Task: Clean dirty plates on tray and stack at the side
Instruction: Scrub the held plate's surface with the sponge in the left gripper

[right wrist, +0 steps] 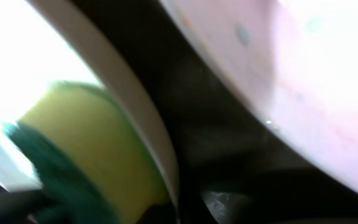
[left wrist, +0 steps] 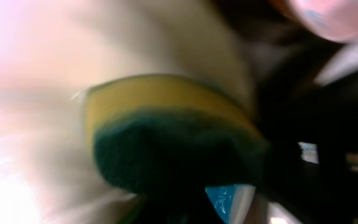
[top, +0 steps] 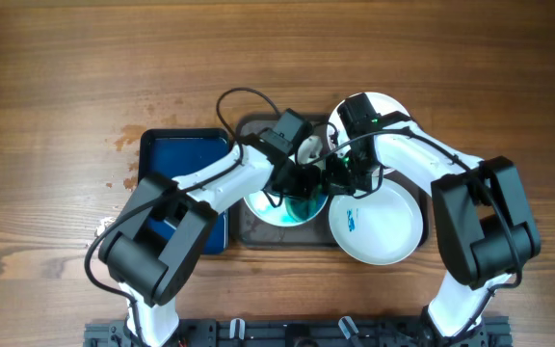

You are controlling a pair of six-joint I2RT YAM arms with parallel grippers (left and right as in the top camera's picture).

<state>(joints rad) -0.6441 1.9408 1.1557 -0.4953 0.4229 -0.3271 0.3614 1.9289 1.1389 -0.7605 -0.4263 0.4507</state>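
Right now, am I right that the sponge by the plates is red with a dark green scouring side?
Not quite: the sponge is yellow, not red, with the dark green scouring side as you say. The left wrist view shows it most clearly.

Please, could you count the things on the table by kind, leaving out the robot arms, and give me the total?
White plates: 3
Dark brown-grey tray: 1
Blue tray: 1
Yellow and green sponge: 1
Total: 6
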